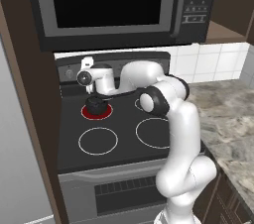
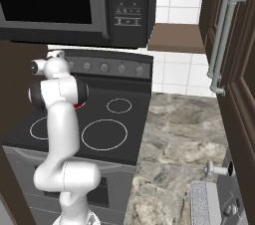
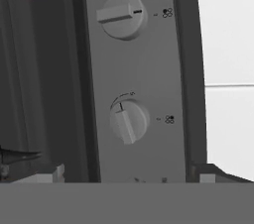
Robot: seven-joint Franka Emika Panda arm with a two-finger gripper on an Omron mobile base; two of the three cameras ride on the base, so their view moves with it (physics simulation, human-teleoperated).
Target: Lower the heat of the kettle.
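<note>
Tool (image 1: 85,71) open, empty, up at the stove's back control panel (image 3: 139,69), facing two grey knobs (image 3: 128,121). Kettle (image 1: 95,104) sits on the glowing red burner (image 1: 96,112) at the stovetop's back left corner, just below the tool.

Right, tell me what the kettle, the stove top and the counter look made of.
Kettle: matte black, probably metal or enamel; no shine to judge by. Stove top: smooth dark glass-ceramic look, flat with painted white burner rings. Counter: polished stone, likely granite, going by its mottled grey-brown veining.
</note>
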